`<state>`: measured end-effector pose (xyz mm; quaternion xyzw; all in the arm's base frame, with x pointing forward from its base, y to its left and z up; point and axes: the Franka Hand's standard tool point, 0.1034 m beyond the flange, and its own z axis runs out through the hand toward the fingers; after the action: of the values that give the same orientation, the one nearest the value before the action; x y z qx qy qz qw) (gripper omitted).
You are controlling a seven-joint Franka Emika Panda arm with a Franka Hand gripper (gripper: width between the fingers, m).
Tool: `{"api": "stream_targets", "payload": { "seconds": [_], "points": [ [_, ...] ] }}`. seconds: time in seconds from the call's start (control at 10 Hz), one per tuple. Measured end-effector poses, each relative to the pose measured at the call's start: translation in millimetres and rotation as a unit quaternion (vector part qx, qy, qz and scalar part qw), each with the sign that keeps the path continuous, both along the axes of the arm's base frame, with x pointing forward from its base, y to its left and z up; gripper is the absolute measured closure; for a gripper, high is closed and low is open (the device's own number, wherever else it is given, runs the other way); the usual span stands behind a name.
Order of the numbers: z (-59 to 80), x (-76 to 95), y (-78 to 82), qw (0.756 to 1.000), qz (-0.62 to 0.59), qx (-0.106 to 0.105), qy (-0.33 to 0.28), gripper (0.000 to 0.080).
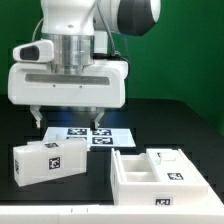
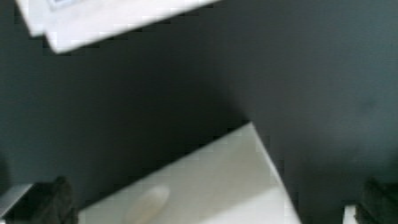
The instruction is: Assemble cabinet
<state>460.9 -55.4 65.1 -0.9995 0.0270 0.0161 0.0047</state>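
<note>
The cabinet [image 1: 160,176], a large white box frame with open compartments and small tags, lies on the black table at the exterior view's right. A smaller white tagged block [image 1: 48,161] lies at the exterior view's left. My gripper [image 1: 65,120] hangs open and empty above the table, over the back of the block and beside the marker board [image 1: 88,133]. In the wrist view my gripper [image 2: 210,208] has its dark fingers [image 2: 36,203] far apart at the frame's edges. A blurred white surface [image 2: 196,185] lies below and between them, not touched. I cannot tell which piece it is.
The marker board also shows as a white corner in the wrist view [image 2: 116,20]. The black table [image 1: 100,200] ends at a pale front edge. A green wall stands behind the arm.
</note>
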Motion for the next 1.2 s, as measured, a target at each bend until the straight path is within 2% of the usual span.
{"api": "stream_targets", "payload": {
  "seconds": [0.4,0.5,0.6,0.7,0.8,0.9,1.1,1.2],
  "points": [
    [-1.3,-2.3,-1.0,1.000,-0.001,0.001,0.004,0.0003],
    [-4.0,-10.7,-9.3,1.000,-0.004,0.012,0.019,0.0003],
    [-13.8,-27.9,-23.0,0.999,-0.018,0.021,0.030,0.0003],
    [-25.7,-48.1,-29.4,0.998,-0.031,0.032,0.048,0.0003],
    [-33.4,-56.8,-28.6,0.997,-0.039,0.031,0.056,0.0003],
    [-35.9,-57.5,-22.0,0.997,-0.055,0.019,0.052,0.0003],
    [-35.3,-56.6,-25.2,0.997,-0.051,0.018,0.050,0.0003],
    [-33.3,-48.1,-21.7,1.000,0.001,-0.009,0.024,0.0003]
  ]
}}
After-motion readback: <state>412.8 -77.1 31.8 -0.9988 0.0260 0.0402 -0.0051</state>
